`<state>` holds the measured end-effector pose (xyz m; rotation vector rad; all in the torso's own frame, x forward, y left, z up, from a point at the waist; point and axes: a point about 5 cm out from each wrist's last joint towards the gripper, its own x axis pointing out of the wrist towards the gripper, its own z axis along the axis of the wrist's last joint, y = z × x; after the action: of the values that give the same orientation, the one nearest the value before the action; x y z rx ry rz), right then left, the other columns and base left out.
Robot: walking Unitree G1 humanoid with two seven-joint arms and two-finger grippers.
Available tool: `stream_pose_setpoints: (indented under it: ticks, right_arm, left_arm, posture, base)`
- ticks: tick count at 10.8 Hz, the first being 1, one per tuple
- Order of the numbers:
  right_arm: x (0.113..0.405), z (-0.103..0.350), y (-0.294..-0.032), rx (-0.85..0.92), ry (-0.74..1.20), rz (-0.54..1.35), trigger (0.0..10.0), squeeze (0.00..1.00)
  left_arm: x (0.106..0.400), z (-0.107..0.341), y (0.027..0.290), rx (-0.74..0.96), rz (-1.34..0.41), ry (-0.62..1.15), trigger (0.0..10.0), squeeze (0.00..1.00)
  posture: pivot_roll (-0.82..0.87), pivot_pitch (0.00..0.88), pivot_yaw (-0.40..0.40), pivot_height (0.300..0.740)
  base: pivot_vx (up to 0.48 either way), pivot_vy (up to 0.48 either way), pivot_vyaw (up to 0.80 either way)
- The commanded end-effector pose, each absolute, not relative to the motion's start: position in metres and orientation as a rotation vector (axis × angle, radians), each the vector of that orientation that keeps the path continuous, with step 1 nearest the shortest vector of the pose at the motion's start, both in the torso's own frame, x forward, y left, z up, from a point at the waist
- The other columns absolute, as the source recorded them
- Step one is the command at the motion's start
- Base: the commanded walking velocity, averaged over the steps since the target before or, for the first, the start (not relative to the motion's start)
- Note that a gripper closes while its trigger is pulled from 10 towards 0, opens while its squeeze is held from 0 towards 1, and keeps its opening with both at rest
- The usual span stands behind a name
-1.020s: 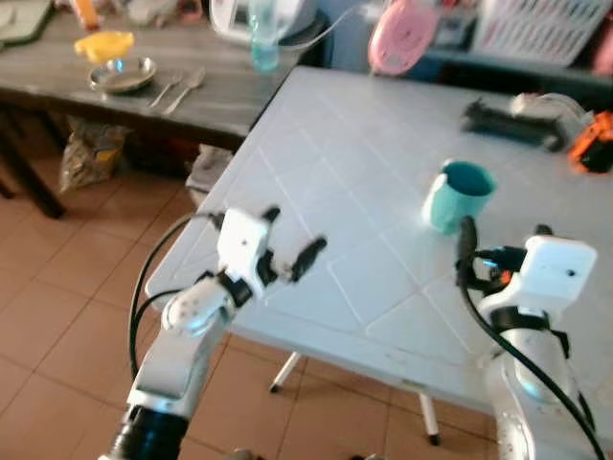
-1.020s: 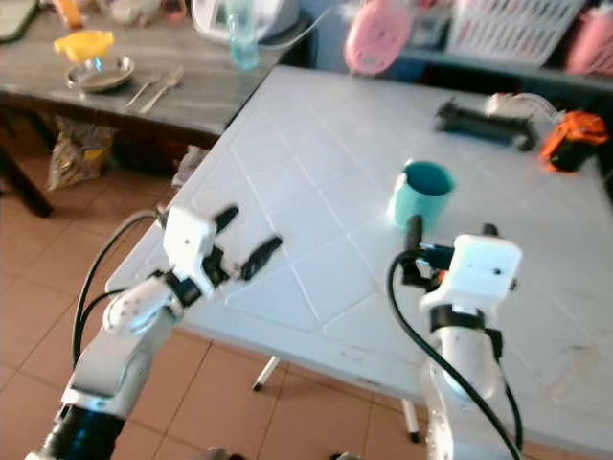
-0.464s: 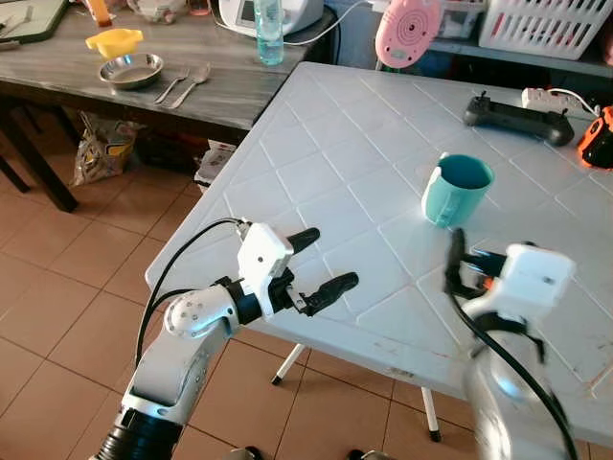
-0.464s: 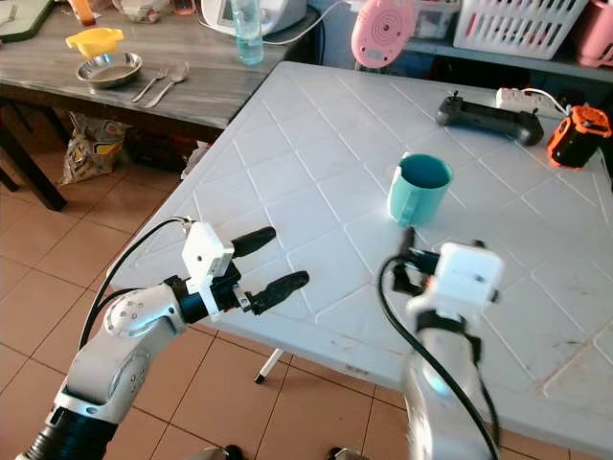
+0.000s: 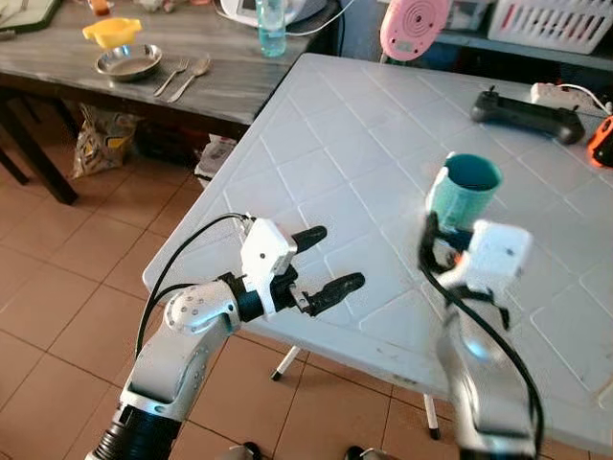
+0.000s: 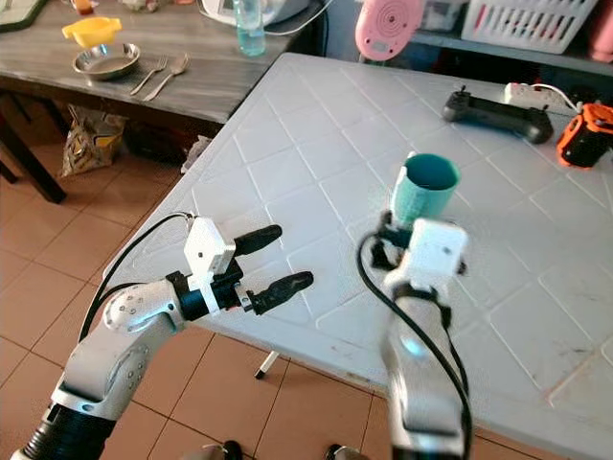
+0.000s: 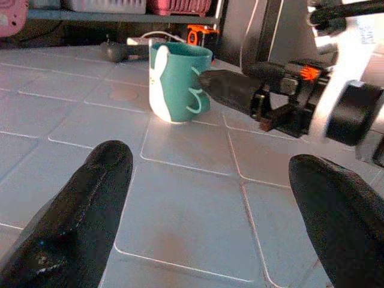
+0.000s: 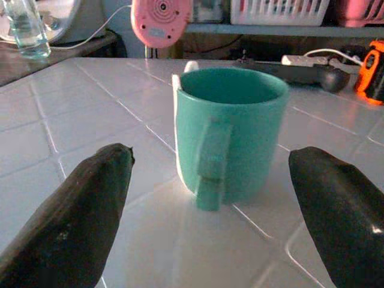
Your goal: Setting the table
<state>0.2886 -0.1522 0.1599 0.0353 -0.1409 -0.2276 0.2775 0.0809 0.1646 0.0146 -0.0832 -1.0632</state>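
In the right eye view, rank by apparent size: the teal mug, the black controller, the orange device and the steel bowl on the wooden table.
1. black controller, longest in the picture
2. teal mug, partly behind the right gripper
3. steel bowl
4. orange device, cut off by the edge, so its place is unsure

The bowl sits farther off, so true sizes may differ.

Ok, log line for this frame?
right gripper: open, lined up on teal mug, handle facing it | left gripper: open, over white table edge | mug: upright, ungrasped

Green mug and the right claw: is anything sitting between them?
Nothing. In the right wrist view, only bare white table lies between the open right gripper and the green mug, handle facing it.
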Motion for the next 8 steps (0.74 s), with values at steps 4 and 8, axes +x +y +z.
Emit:
stream_pose_setpoints:
  ticks: [4,8]
  right_arm:
    - [0.305,0.155,-0.141,0.091,-0.124,-0.244,8.8,0.00]
    - [0.317,0.151,-0.145,0.093,-0.119,-0.288,10.0,0.00]
  left_arm:
    - [0.272,0.164,0.080,0.020,-1.084,-0.079,10.0,0.00]
    - [0.272,0.164,0.078,0.013,-1.082,-0.076,10.0,0.00]
  posture:
    - [0.15,0.181,-0.020,0.740]
    - [0.15,0.177,-0.021,0.740]
  base:
    - [0.000,0.000,0.00]
    - [0.000,0.000,0.00]
